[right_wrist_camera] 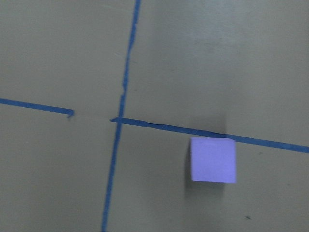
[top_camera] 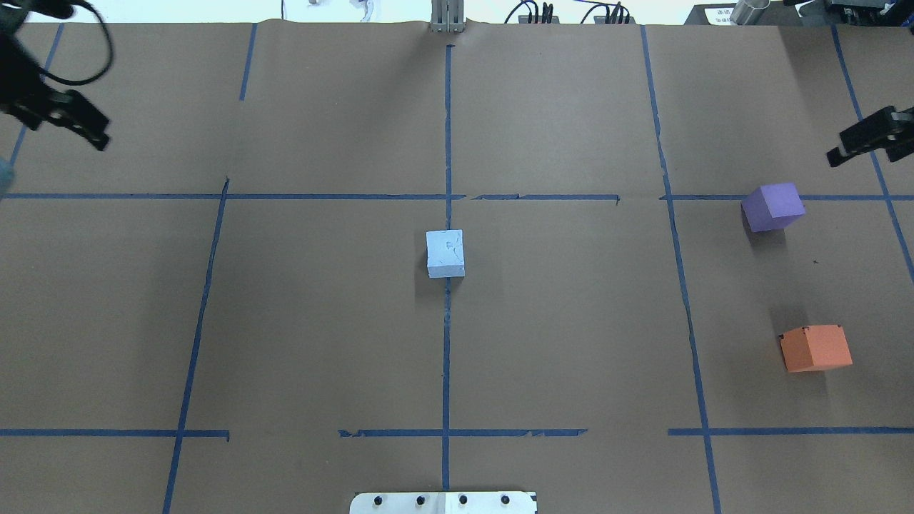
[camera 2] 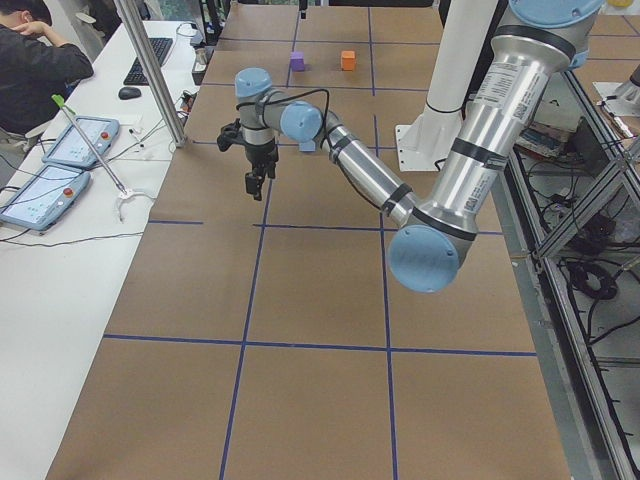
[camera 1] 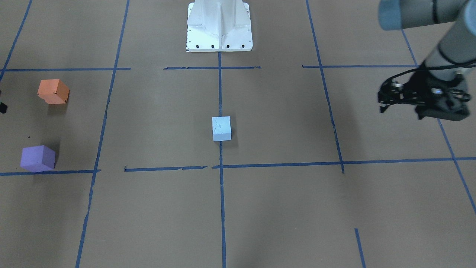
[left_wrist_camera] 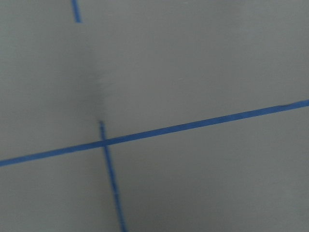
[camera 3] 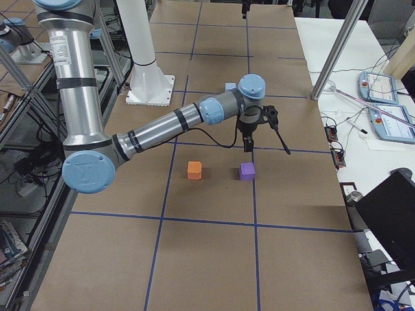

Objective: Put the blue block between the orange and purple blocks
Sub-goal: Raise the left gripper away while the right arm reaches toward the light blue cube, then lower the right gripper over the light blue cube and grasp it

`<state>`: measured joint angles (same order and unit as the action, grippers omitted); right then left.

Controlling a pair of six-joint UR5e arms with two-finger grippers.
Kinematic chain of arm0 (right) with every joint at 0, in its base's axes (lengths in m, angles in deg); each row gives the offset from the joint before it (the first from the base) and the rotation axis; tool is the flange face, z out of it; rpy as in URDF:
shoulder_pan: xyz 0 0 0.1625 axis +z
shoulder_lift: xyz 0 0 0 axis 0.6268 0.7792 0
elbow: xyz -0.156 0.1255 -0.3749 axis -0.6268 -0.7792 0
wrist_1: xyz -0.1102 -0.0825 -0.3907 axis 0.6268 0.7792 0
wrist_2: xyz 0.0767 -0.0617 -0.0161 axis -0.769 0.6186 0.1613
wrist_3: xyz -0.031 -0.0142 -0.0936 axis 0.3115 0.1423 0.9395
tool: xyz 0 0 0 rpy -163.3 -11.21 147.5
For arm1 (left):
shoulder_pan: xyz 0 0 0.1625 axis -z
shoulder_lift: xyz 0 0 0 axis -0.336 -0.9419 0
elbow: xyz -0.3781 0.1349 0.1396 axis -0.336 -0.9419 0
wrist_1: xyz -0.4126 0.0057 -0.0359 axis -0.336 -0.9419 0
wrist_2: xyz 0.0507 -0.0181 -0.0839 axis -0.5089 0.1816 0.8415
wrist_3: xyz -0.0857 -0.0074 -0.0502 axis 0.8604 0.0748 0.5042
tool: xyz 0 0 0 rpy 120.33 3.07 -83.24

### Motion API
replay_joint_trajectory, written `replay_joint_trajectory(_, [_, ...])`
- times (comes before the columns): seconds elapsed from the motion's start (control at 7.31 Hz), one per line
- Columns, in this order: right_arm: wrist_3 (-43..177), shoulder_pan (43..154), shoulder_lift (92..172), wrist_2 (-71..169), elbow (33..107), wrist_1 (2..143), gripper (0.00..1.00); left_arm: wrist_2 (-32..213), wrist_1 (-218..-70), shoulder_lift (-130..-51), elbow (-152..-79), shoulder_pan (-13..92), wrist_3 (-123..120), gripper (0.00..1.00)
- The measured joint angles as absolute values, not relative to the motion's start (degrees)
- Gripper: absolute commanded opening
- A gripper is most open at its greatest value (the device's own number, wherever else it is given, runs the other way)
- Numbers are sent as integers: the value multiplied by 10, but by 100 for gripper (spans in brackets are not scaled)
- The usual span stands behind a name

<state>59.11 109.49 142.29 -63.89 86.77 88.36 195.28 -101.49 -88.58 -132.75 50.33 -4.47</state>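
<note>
The light blue block (top_camera: 445, 253) sits at the table's centre on a tape line, also in the front view (camera 1: 221, 128). The purple block (top_camera: 772, 207) and the orange block (top_camera: 815, 348) stand apart on the robot's right side, with a bare gap between them. My left gripper (top_camera: 100, 139) hangs above the far left of the table, is open and holds nothing. My right gripper (top_camera: 839, 151) hovers just beyond the purple block, is open and empty. The right wrist view shows the purple block (right_wrist_camera: 213, 159) below it. The left wrist view shows only paper and tape.
Brown paper with a blue tape grid (top_camera: 447, 196) covers the table. The robot's white base (camera 1: 219, 28) stands at the near middle edge. An operator's side table with tablets (camera 2: 60, 160) runs along the far edge.
</note>
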Motion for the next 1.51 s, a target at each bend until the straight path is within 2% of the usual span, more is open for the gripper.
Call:
replay_joint_trajectory(0.27, [449, 981, 1324, -597, 863, 892, 100, 1961, -1018, -813, -1303, 610, -169, 100])
replay_joint_trajectory(0.68, [277, 830, 1167, -484, 817, 941, 100, 2000, -1047, -715, -1292, 694, -237, 100])
replay_joint_trajectory(1.09, [178, 733, 1025, -398, 685, 943, 100, 2035, -1081, -682, -1290, 707, -231, 100])
replay_joint_trajectory(1.51, [168, 705, 984, -362, 584, 893, 100, 2037, -1083, -680, -1290, 708, -231, 100])
